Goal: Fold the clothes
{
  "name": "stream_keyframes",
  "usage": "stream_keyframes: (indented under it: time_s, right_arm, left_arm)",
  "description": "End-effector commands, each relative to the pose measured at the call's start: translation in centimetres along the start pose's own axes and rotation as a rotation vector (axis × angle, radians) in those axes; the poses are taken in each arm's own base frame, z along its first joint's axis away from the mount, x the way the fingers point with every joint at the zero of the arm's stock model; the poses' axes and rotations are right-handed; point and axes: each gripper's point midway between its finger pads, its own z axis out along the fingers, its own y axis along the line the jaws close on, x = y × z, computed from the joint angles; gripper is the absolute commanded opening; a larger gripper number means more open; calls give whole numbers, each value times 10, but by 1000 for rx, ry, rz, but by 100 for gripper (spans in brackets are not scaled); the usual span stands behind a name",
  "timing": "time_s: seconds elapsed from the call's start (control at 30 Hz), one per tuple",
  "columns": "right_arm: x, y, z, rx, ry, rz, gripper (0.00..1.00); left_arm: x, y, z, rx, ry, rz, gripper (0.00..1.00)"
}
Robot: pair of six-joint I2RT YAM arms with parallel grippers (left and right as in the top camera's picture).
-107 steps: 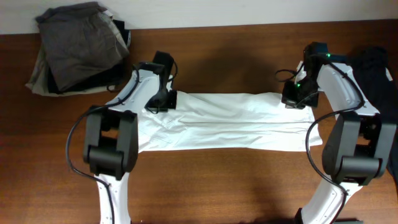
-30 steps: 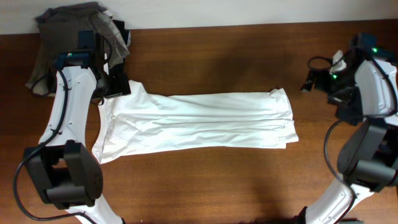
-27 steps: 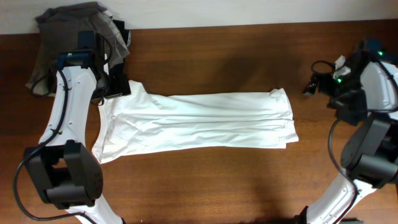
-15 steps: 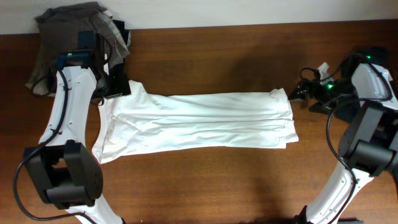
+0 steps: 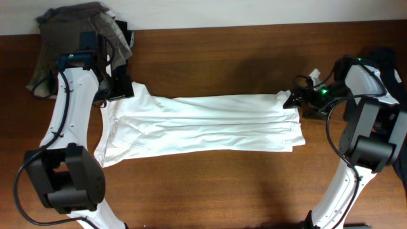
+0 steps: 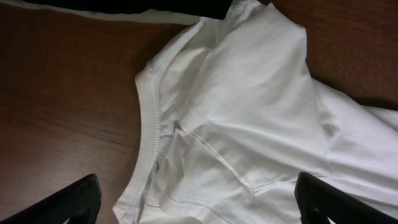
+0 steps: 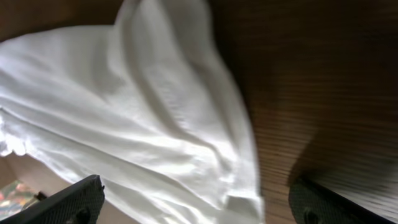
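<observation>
The clothes, a white T-shirt (image 5: 203,124), lie flat as a long folded strip across the table, with a sleeve at the left end. My left gripper (image 5: 120,94) hovers open over the shirt's upper left corner by the collar. In the left wrist view its dark fingers (image 6: 68,202) stand wide apart over the collar seam and sleeve (image 6: 249,106), with nothing between them. My right gripper (image 5: 292,100) is open at the upper right corner of the strip. In the right wrist view the rumpled hem (image 7: 161,118) lies between the spread fingers (image 7: 339,202).
A pile of grey, black and beige garments (image 5: 79,48) sits at the back left corner, right behind the left arm. A dark navy garment (image 5: 389,63) lies at the right edge behind the right arm. Bare wood (image 5: 210,191) runs along the front.
The right arm has swung left from the table's right edge until its open gripper reaches the shirt's right end. The left arm and the shirt have stayed still over the last second.
</observation>
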Motion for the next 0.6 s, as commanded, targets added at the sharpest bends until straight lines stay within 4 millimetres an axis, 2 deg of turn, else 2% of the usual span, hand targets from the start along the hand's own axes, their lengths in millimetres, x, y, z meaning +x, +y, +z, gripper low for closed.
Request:
stream_keyframes:
  time_s: [0.0,0.1,0.13,0.2,0.27,0.37,0.43,0.57]
  right_arm:
    - [27,5,41,-13,123,-9,95]
    - [38,8,59,-10,155,-27,79]
    - [42,8,66,-9,161,-34,68]
    - [47,7,76,-8,168,-43,51]
    - [49,6,78,-7,169,-38,38]
    - [48,1,75,-4,161,-18,10]
    - [46,-8,71,23,153,33,4]
    - [41,-24,57,68,130,122,4]
  left_arm:
    - [4,2,6,2,23,1,99]
    - [4,2,6,2,22,1,99]
    - [5,2,6,3,23,1,99]
    - [4,2,6,2,23,1,99]
    - [5,2,6,2,23,1,99]
    - [5,2,6,2,23,1,99]
    - [5,2,6,3,23,1,99]
    - [5,2,6,2,23,1,99]
